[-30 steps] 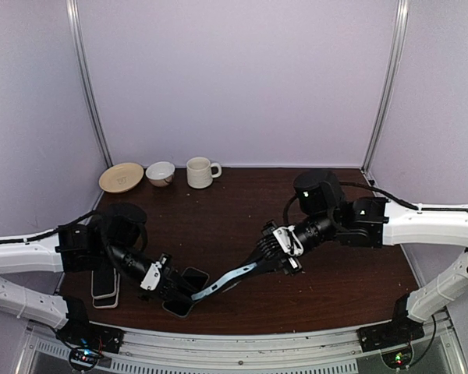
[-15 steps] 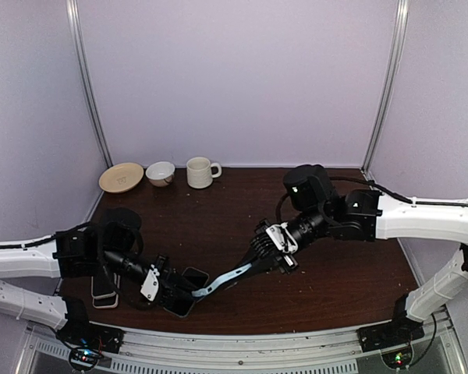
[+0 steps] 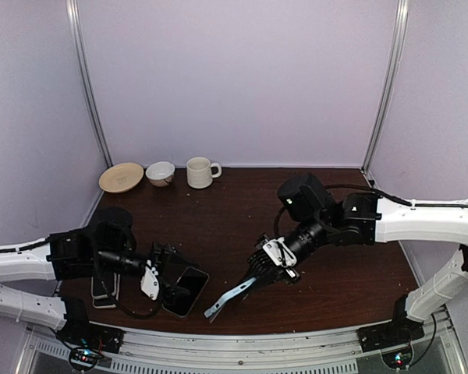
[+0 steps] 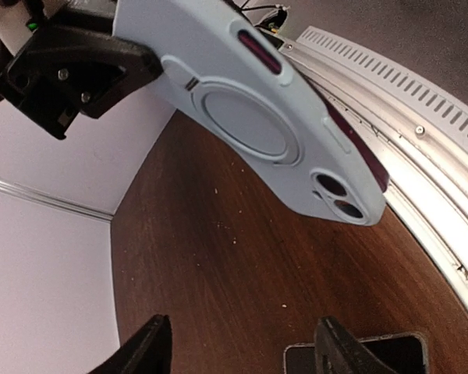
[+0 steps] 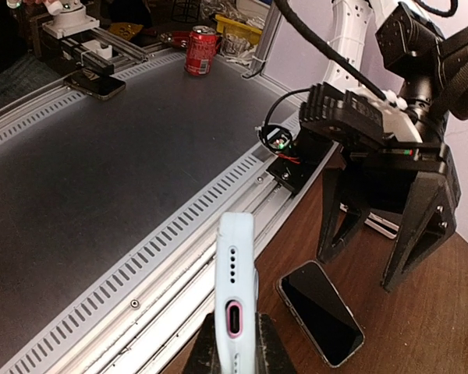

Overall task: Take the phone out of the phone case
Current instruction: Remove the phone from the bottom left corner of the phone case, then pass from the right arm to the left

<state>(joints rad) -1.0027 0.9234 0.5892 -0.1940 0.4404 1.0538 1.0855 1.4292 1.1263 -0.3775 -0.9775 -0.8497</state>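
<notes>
Left gripper [image 4: 243, 347]: hanging released, wide above another phone [image 3: 186, 290]; dipping risks knocking it.
Phone: still in its case [image 3: 230, 298].
Right gripper [image 3: 259, 276]: clenching the case's end; thin pinch, risking it slipping.

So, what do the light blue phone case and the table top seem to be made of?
Phone case: probably silicone or soft plastic, matte pale blue, no glare. Table top: dark wood or laminate, maybe; streaky grain, slight sheen.
</notes>
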